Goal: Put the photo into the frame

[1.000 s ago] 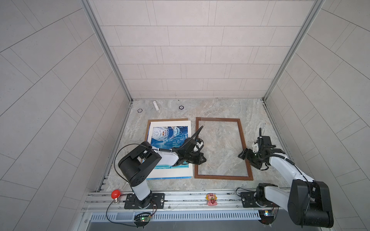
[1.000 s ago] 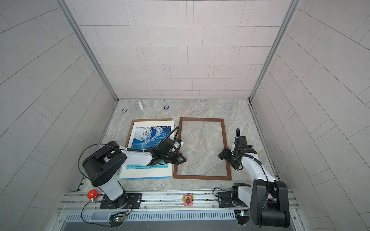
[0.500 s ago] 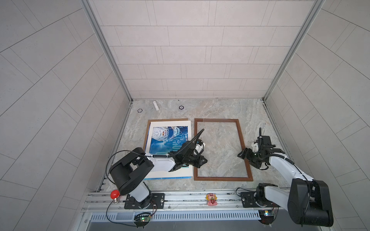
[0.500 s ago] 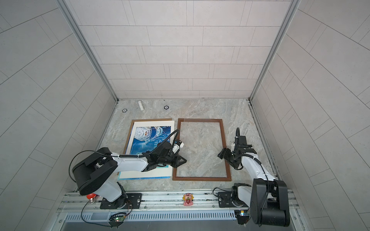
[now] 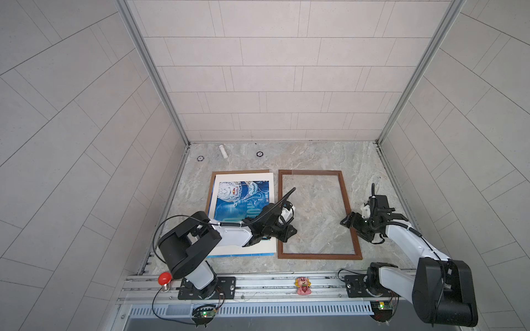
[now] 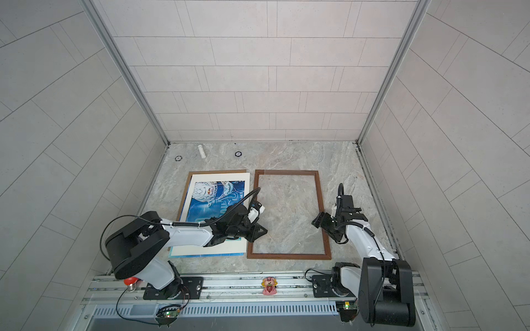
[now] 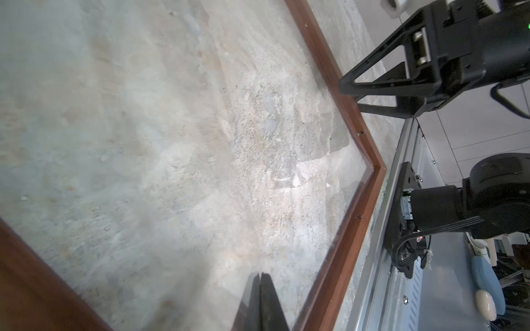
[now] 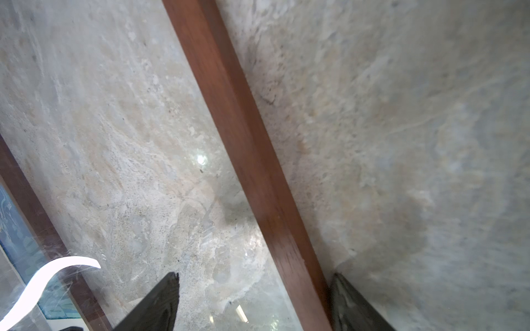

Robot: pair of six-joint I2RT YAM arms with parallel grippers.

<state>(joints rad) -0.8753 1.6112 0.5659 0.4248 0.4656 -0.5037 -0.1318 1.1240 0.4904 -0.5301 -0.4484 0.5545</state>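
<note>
**1. Position.** The photo (image 5: 239,200), a large rectangular blue print with a white helmet and a cream border, lies flat and face up on a plain brown cardboard backing board (image 5: 212,187). It sits on the wrist side of the left gripper (image 7: 259,279), whose arm crosses its lower part in both top views. The frame (image 5: 318,256), a rectangle of thin dark-brown wood around a clear pane, lies flat just beside the photo on the grey marbled tabletop (image 5: 315,154).

**2. Fingers.** The left gripper is clenched on nothing. Its fingertips meet over the pane, just inside the nearer long rail of the frame. The right gripper (image 8: 255,283) is released. One finger stands over the pane and the other over bare tabletop, with the opposite long rail between them, close to the outer finger. Contact cannot be confirmed.

**3. Handling, photo.** Expect a light, thin, flexible sheet with a smooth, low-friction face. It will probably sag if held at one point and crease under a hard pinch. Take hold at the cream border along the long edge nearest the left fingertips. That edge must first be raised off the backing board.

**4. Handling, frame.** Expect stiff, narrow, square-edged rails and a glossy, reflective pane that may crack. Hold it by a rail, not by the pane.
</note>
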